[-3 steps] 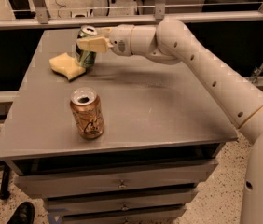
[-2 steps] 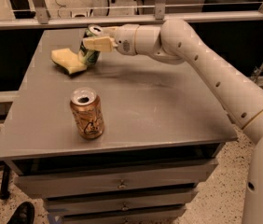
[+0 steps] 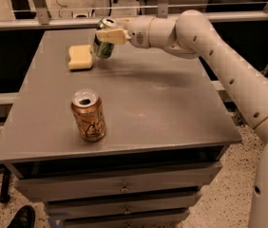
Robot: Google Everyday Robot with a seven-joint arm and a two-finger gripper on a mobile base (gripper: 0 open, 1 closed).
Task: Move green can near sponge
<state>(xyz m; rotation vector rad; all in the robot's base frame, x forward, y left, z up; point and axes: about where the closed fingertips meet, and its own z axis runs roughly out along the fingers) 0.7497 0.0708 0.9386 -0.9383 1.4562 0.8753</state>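
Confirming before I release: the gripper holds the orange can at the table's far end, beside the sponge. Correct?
No. The camera view shows the gripper closed on the green can, which is tilted; the orange can stands free near the front. The rest holds: the held can is at the far end of the table, beside the sponge.

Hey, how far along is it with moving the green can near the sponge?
Nearly done: the green can, tilted, is held in the gripper at the far side of the table, close beside the sponge. Left to do: set it down and release.
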